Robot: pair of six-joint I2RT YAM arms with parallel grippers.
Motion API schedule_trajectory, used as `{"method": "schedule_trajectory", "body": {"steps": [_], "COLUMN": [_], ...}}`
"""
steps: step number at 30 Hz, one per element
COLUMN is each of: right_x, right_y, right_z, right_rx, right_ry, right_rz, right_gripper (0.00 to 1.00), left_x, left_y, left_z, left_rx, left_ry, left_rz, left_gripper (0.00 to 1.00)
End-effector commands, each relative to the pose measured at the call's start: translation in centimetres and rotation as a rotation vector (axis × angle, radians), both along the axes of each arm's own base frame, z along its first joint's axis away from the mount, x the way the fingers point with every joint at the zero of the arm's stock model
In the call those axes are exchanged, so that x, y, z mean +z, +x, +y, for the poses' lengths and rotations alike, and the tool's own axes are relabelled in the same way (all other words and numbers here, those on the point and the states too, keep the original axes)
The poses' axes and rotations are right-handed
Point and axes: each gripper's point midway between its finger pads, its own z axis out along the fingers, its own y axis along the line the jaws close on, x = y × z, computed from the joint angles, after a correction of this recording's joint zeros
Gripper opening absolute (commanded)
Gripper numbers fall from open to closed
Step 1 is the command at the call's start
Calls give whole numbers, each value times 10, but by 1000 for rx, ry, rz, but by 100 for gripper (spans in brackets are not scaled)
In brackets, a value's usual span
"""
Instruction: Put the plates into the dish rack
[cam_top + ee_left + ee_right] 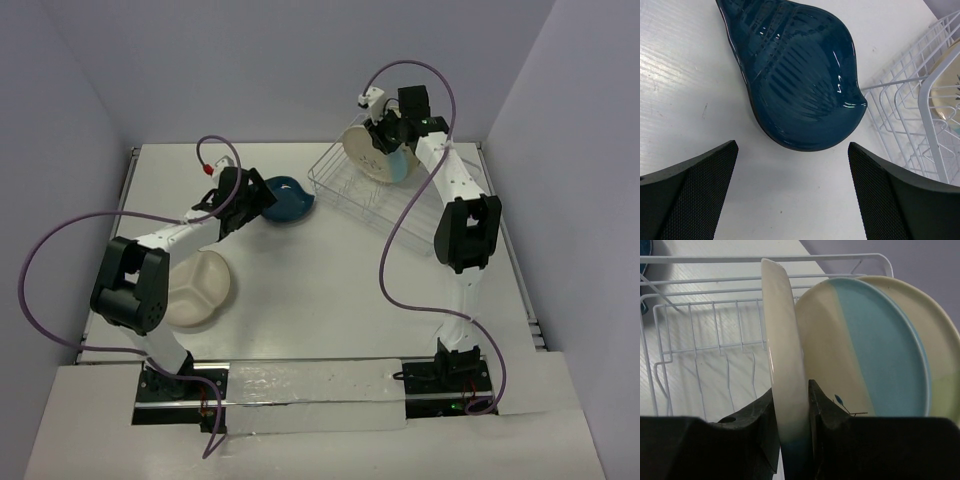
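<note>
My right gripper (791, 390) is shut on the rim of a cream plate (785, 330) and holds it on edge over the white wire dish rack (700, 325). Two plates stand beside it, one cream and pale blue (865, 350), one cream and pale green (942, 360). The top view shows this gripper (393, 132), the held plate (364, 154) and the rack (345, 197). My left gripper (792, 190) is open above the table, just short of the dark blue leaf-shaped dish (800, 75). The top view shows it (250, 198) beside that dish (288, 199).
A cream divided plate (200, 290) lies on the table at the near left, partly under my left arm. The rack's corner (905, 115) stands right of the blue dish. Purple cables loop over both arms.
</note>
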Motion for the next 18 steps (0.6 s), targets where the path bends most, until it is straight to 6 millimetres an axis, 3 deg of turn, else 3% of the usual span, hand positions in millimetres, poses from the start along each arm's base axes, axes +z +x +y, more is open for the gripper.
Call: {"method": "schedule_trajectory", "body": {"steps": [1, 6, 10, 13, 18], "right_x": [3, -4, -4, 2, 31], "right_y": [19, 14, 14, 18, 27], "right_z": [-6, -4, -7, -11, -20], "right_rx": [49, 48, 29, 1, -86], "right_ry": [-19, -8, -9, -17, -7], "right_rz": [-103, -77, -74, -91, -158], "right_gripper": [32, 40, 53, 69, 81], "left_x": [20, 18, 15, 17, 14], "left_y": [19, 21, 24, 26, 28], "left_z": [-7, -10, -9, -11, -15], "left_rx": [-18, -25, -22, -28, -42], "left_ry": [-23, -19, -12, -16, -21], "left_rz": [-66, -57, -52, -53, -46], "left_gripper": [99, 99, 99, 99, 99]}}
